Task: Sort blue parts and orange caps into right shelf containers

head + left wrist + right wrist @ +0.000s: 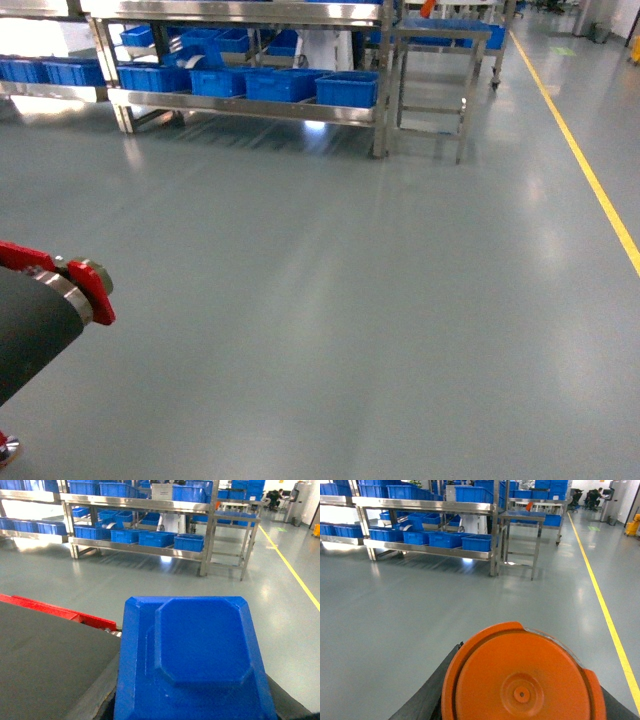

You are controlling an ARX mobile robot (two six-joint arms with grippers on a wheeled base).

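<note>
A blue part (197, 660) fills the lower foreground of the left wrist view, its flat octagonal face raised above a wider bevelled base; it sits directly in front of that camera and appears to be carried at the left arm's tip. An orange cap (522, 677) occupies the same position in the right wrist view, a round face with a small centre boss turned toward the lens. Each gripper is most likely clamped on its item, not merely supporting it. The head view shows only the end of a black conveyor belt with a red frame at the lower left edge; no gripper appears there. The blue crates (345, 88) stand in a row on the lower tier of a steel shelf (240, 105), well apart from the robot across bare grey floor (330, 300). A yellow floor line (590, 175) runs along the right side. Judged from this layout, the step in hand is transport: both items are loaded and the base is approaching the shelving. The next move calls for closing the remaining distance, squaring the base to the right-hand end of the shelf, then extending each arm over its assigned crate before release.
</note>
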